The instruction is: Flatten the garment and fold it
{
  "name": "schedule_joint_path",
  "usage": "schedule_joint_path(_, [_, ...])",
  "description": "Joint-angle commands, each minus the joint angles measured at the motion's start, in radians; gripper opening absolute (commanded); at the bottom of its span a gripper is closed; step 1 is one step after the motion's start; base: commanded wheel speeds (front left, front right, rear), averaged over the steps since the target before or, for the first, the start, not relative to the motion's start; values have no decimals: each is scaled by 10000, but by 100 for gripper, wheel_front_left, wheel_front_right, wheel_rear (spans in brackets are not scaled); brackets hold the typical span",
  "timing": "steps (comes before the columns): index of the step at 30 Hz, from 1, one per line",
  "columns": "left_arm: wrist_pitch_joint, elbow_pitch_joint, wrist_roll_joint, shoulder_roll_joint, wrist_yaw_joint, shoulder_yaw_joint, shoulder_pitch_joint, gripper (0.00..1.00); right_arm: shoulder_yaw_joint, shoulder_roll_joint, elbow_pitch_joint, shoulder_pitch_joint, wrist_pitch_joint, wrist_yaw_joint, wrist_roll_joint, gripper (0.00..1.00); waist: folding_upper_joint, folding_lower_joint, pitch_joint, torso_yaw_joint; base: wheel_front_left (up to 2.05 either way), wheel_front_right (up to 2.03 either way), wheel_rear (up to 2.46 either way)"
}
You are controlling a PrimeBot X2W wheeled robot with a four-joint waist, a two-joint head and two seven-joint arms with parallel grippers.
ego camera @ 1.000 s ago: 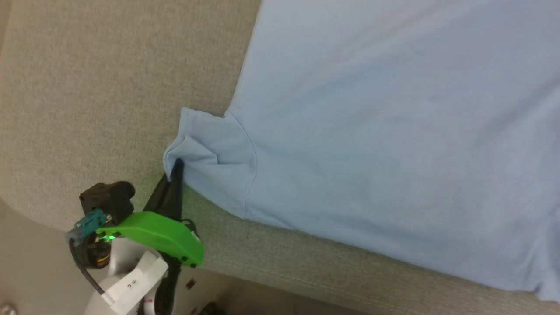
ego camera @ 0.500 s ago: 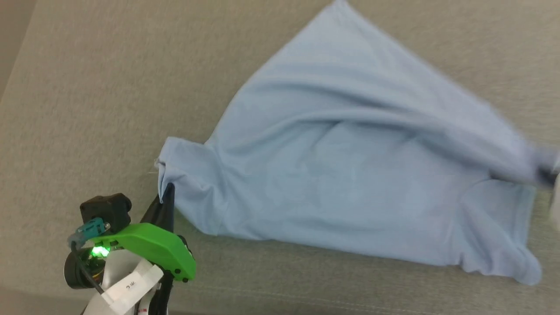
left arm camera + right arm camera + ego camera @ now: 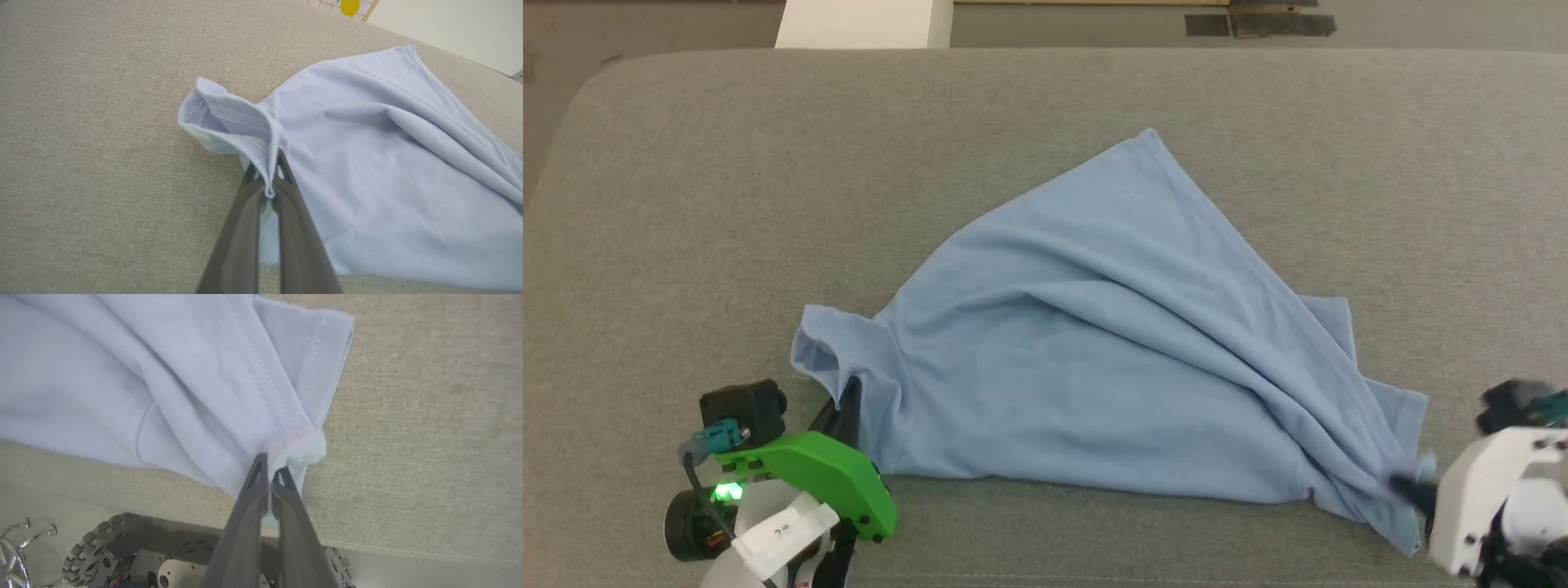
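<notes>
The light blue garment (image 3: 1111, 359) lies creased on the grey cushion, a long ridge running from its far corner to the near right. My left gripper (image 3: 848, 390) is shut on its left sleeve; the left wrist view has the sleeve hem (image 3: 245, 122) pinched between the left gripper (image 3: 267, 173) fingers. At the near right my right gripper (image 3: 1409, 488) is shut on bunched cloth; the right wrist view shows the garment (image 3: 163, 375) gathered into a knot at the right gripper (image 3: 269, 467). No logo, placket or white panels show.
The grey cushion (image 3: 686, 204) spreads wide on all sides of the shirt, its front edge just below my grippers. Beyond its far edge are a white block (image 3: 858, 23) and floor. Under the cushion edge my wheeled base (image 3: 106, 547) is seen.
The head camera has pulled back and levelled, so the whole shirt and my right gripper now show. The cloth has settled onto the cushion with a diagonal ridge. Both grips hold.
</notes>
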Motion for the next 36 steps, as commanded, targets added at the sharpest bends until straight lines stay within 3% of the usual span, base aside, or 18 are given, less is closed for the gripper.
schedule_joint_path(1, [-101,70,-100,-21,-65,41,-43,0,-178,75,-210,-269,-416,-13,195,100,0,1,-111,-89,0,0,0])
schedule_joint_path(6, [-178,213,-183,-13,-23,125,39,0,-712,298,-1131,-1259,-2917,-13,783,100,0,1,-193,-163,0,0,0])
schedule_joint_path(11, [-178,130,-180,12,16,113,48,0,57,-350,-1081,-2204,-5783,-13,573,100,0,1,-15,-102,0,0,0])
schedule_joint_path(15, [-158,-29,-139,11,31,47,-88,0,722,-624,-265,-3128,-6417,-13,542,100,0,1,410,167,0,0,0])
schedule_joint_path(22, [-269,-253,-82,-202,-11,-232,-433,0,2102,-1033,1238,-5819,-6008,-13,16,100,0,1,1471,1037,0,0,0])
schedule_joint_path(26, [-425,-160,-145,-420,-156,-450,-661,0,2860,-1228,2292,-7523,-5232,-13,-492,100,0,1,2131,1796,0,0,0])
schedule_joint_path(30, [-627,82,-199,-646,-282,-642,-858,0,3547,-1348,3533,-9011,-3970,-13,-1003,100,0,1,2649,2495,0,0,0])
schedule_joint_path(36, [-894,414,-313,-910,-459,-863,-1056,0,4197,-1384,5245,-10664,-1153,-13,-2163,100,0,1,3216,3240,0,0,0])
